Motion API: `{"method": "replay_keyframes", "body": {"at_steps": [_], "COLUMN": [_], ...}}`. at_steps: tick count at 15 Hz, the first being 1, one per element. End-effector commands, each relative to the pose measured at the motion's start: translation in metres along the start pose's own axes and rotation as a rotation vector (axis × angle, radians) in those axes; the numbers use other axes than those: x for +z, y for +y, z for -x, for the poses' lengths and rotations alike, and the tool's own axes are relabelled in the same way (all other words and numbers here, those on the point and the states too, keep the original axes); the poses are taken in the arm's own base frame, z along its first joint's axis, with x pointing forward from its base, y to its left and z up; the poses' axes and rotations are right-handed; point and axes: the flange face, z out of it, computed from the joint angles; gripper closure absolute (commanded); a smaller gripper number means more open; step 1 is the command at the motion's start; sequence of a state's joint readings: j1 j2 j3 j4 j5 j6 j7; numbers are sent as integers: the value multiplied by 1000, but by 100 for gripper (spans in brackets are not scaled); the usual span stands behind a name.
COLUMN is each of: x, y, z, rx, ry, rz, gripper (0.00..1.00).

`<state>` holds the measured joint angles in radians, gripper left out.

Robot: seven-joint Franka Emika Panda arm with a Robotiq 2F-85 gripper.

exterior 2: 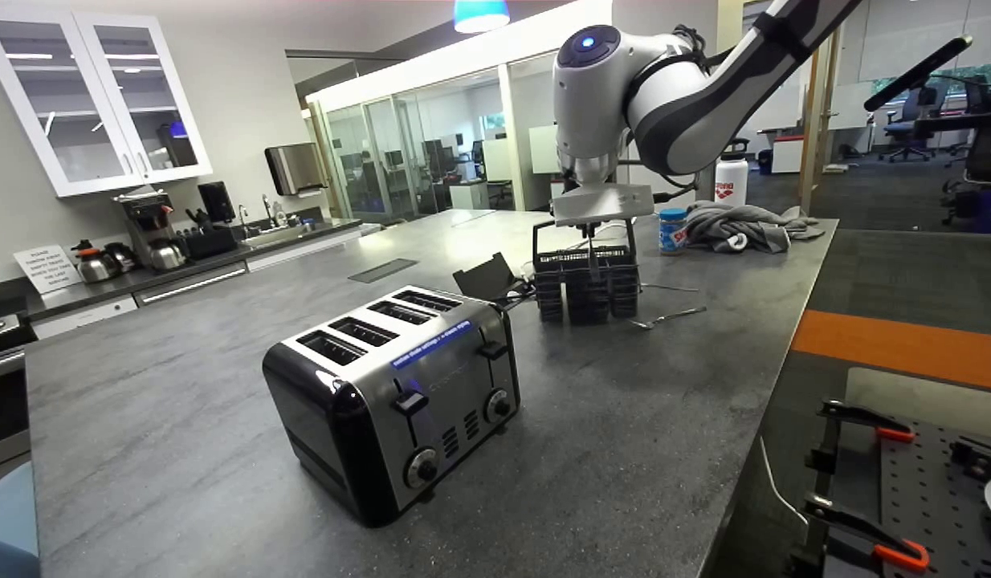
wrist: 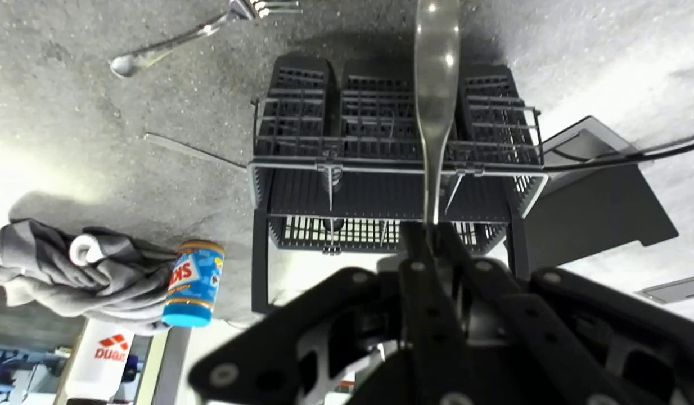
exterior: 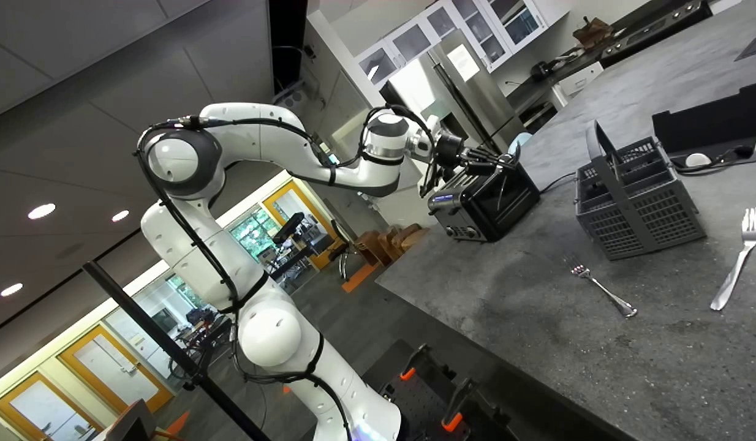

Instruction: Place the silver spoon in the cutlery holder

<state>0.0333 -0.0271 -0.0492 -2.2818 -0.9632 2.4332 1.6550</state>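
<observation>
Robotiq gripper [wrist: 430, 230]: clenched on the silver spoon [wrist: 437, 62], its fingers [wrist: 419, 281] pinching a narrow stretch edge-on, presumably so that the rest hangs free for lowering.
Silver spoon: in the air, not yet inside the grey cutlery basket [exterior: 666, 214]; its broad free part points downward and runs out of the wrist view, so whether that is bowl or handle cannot be told. In an exterior view the spoon [exterior 2: 593, 258] hangs in front of the basket, so some travel towards it is probably needed.
Cutlery basket: upright on the countertop [exterior 2: 624, 466], divided and facing up, which suits a drop from above.
Carrying handle [wrist: 260, 264]: arches across the basket and could catch spoon or fingers; coming down to one side of it looks safer.
Fork [wrist: 181, 41]: loose near the basket, as is a second fork [exterior: 734, 275]; both perhaps wait for the same basket.
Four-slot toaster [exterior 2: 455, 377]: well apart from the basket, the gripper seemingly between the two, so it likely plays no part.
Blue-lidded jar [wrist: 192, 281]: beyond the basket in the wrist view, just beside a grey cloth [wrist: 94, 275]; both seem kept off so the basket can be reached.
</observation>
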Motion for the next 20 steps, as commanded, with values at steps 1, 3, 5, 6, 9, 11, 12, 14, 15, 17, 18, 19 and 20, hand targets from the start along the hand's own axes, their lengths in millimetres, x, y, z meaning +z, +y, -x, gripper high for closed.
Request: {"method": "replay_keyframes", "body": {"at_steps": [1, 3, 5, 6, 9, 11, 12, 14, 15, 17, 18, 19, 20], "x": [2, 7, 15, 20, 35, 33, 35, 35, 35, 35, 36, 36, 37], "y": [-8, -13, -18, -21, -28, -19, -19, -19, -19, -24, -26, -29, -33], "z": [-12, -16, -17, -17, -15, -10, -8, -7, -7, -11, -13, -16, -16], "rx": [7, -4, -4, 4, 37, 8, 5, 5, 6, 20, 13, 14, 6], "ry": [144, 241, 333, 379, 504, 434, 429, 428, 428, 519, 545, 595, 636], "rz": [36, 37, 27, 18, -7, 3, 6, 6, 6, 9, 9, 11, 14], "gripper": [98, 98, 98, 98, 98, 91, 91, 91, 91, 98, 98, 98, 98]}}
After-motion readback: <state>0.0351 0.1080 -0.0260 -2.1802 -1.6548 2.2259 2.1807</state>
